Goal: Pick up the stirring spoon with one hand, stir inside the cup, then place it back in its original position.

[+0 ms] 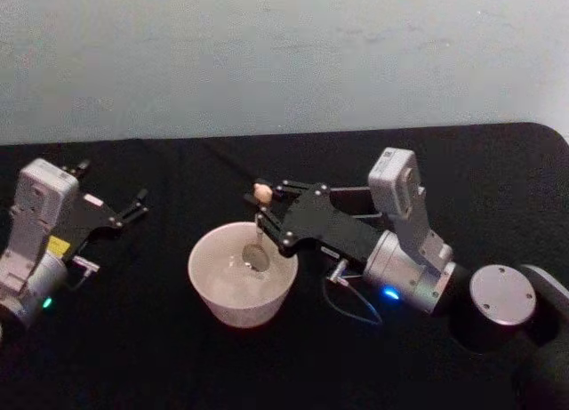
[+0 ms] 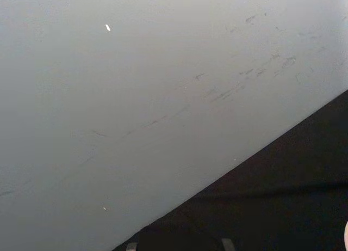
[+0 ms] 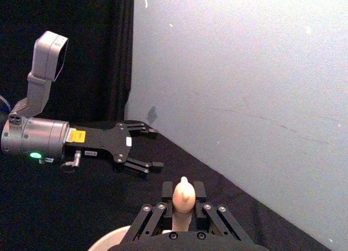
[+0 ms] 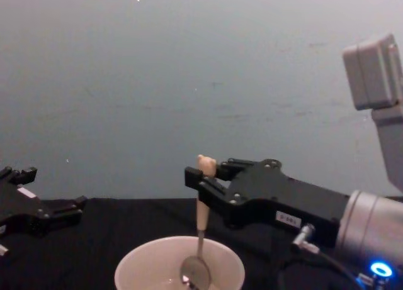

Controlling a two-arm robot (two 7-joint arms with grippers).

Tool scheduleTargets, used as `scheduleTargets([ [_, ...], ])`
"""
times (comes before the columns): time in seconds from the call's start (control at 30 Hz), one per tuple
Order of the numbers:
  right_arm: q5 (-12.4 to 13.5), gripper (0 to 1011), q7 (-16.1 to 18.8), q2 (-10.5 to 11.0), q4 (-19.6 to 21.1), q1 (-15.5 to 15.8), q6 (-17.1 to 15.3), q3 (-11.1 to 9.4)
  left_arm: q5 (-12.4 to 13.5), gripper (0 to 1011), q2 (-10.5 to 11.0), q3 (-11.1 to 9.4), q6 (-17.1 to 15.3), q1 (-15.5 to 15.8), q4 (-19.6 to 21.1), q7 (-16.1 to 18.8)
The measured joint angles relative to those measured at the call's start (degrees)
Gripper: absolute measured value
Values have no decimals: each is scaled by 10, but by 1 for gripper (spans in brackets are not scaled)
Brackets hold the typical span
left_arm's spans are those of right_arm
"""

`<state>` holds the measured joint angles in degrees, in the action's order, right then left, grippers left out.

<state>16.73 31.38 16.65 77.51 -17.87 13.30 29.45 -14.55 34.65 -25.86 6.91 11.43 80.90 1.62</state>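
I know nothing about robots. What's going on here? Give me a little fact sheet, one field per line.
Cup: cream-white, standing on the black table
Spoon: upright, metal bowl down inside the cup
Right gripper: shut on the spoon's beige handle, above the cup
Left gripper: open, idle above the table on the robot's left
Stage: spoon in the cup, not yet put back

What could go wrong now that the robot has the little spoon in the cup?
The right gripper pinches the stirring spoon only near its top, so it might swivel or slip while stirring. Nothing steadies the cup; the left gripper sits parked apart, so a wide stir could shove or tip it.
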Motion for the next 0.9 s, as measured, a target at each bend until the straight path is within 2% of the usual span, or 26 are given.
scheduleTargets([
  [0.37, 13, 214, 14, 28, 31, 24, -5, -8, 0, 1001, 0, 0, 0, 0, 0, 0],
  [0.63, 26, 214, 33, 45, 66, 49, -12, 3, 0, 1001, 0, 0, 0, 0, 0, 0],
  [0.9, 28, 214, 37, 38, 74, 48, -14, 19, 0, 1001, 0, 0, 0, 0, 0, 0],
])
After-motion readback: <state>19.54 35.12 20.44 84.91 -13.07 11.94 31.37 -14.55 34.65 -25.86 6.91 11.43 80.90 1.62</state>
